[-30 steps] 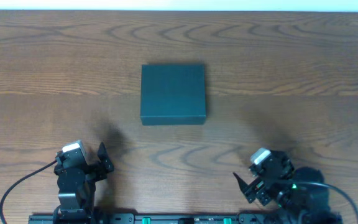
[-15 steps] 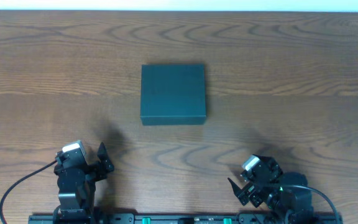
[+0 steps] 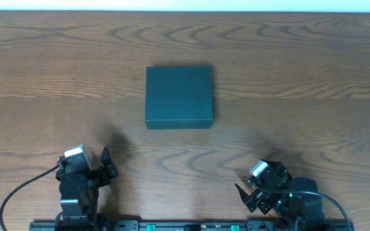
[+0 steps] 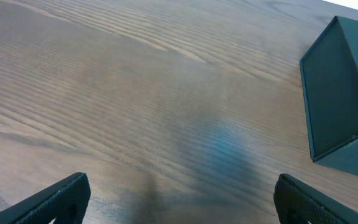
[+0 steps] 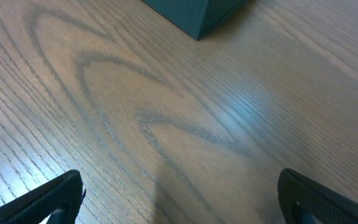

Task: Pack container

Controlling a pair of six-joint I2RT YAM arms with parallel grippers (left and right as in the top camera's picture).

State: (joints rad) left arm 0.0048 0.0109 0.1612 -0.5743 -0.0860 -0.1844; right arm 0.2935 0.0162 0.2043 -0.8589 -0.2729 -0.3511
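The container is a dark, square, shallow box lying shut in the middle of the wooden table. It also shows at the right edge of the left wrist view, container, and as one corner at the top of the right wrist view, container. My left gripper hovers near the front edge, left of the box and well short of it. Its jaws stand wide open with only bare wood between them. My right gripper sits at the front right, also open and empty.
The wooden table runs on to both sides and behind the box. A black cable loops from the left arm's base. The arms' mounting rail lies along the near edge.
The right arm has drawn back a little toward the near edge and to the left, then stopped. The left arm and the container have not moved.
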